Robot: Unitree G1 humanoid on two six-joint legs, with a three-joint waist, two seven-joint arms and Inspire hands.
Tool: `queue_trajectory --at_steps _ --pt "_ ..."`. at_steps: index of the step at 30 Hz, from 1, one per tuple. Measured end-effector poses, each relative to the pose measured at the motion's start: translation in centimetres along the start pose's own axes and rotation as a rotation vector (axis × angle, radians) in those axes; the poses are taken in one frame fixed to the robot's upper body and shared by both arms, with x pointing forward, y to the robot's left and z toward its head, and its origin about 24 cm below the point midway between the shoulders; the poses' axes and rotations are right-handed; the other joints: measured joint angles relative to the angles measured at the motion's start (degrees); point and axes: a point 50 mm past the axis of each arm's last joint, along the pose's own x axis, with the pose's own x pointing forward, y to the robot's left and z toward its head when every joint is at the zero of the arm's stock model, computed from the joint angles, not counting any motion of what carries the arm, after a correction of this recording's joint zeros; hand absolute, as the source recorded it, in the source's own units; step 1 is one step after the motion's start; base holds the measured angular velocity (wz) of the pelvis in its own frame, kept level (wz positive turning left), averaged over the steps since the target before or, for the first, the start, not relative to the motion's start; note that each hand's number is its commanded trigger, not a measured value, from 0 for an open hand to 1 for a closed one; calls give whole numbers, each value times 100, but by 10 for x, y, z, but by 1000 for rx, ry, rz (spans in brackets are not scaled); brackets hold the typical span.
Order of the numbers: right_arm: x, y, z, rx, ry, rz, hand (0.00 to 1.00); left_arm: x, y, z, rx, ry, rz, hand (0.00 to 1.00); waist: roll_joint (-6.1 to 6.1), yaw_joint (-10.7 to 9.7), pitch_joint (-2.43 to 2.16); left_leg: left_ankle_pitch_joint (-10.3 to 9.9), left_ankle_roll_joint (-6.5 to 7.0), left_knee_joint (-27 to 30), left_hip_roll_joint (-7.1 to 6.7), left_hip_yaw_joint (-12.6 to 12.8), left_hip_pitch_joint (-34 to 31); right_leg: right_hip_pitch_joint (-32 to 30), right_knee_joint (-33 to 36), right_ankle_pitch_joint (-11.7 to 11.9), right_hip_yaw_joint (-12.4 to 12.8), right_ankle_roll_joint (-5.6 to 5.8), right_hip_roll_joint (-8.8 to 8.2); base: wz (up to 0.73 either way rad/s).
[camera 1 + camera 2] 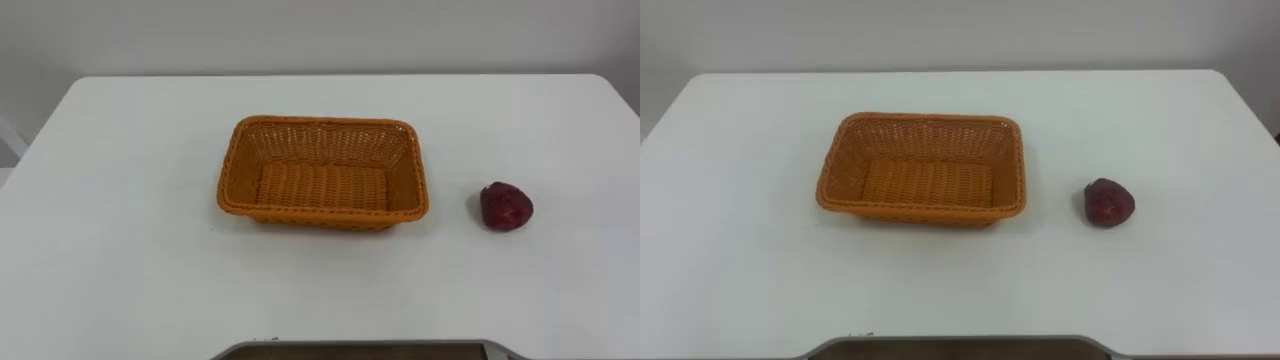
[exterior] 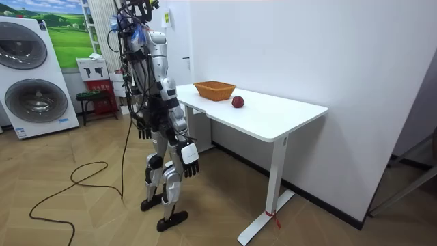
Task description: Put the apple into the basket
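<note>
White worktop (image 1: pixel 100 250) carrying a dark red apple (image 1: pixel 506 206), right of the wicker basket (image 1: pixel 322 172), well apart. Likely firm, smooth, light, roll-prone: grasp around the middle. Right hand (image 2: pixel 190 160) and left hand (image 2: pixel 143 128) hanging slack, empty.

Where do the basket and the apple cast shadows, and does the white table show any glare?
Left eye view: even light, basket and apple cast only faint, soft shadows at their bases on the table, no glare. Room view: the wall below the table looks darker.
</note>
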Motion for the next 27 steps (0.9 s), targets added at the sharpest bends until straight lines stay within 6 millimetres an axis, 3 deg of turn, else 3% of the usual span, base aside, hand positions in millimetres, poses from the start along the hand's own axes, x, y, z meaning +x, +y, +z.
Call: queue_trajectory --at_steps 8,12,18,21,23,27 --pt "0 0 0 1 0 -6 0 0 0 0 -1 -2 3 0 3 13 1 0 0 -1 1 16 -1 7 6 0 10 0 1 0" --pt "0 1 -5 130 19 -18 0 0 -1 2 -24 -4 3 0 2 33 1 0 0 5 5 36 -9 -10 11 -1 25 0 3 -2" --pt "0 4 -8 739 34 -45 0 0 2 -5 -135 12 31 0 -14 -47 -6 0 0 3 7 85 36 18 7 0 72 0 6 -4" --pt "-1 -8 -6 1065 30 -105 0 -1 7 -13 -245 20 63 0 -14 -119 -7 0 0 2 3 157 98 54 6 -1 110 2 3 -8" --pt "-2 -21 1 1303 6 -156 0 -1 9 -22 -324 32 77 0 -36 -283 -14 0 0 -10 0 172 114 53 18 -4 105 6 -1 -2" --pt "-6 -38 10 1513 -32 -234 0 -3 13 -33 -398 46 115 0 -67 -396 -19 0 0 -19 0 176 117 48 15 -4 125 7 1 -3"
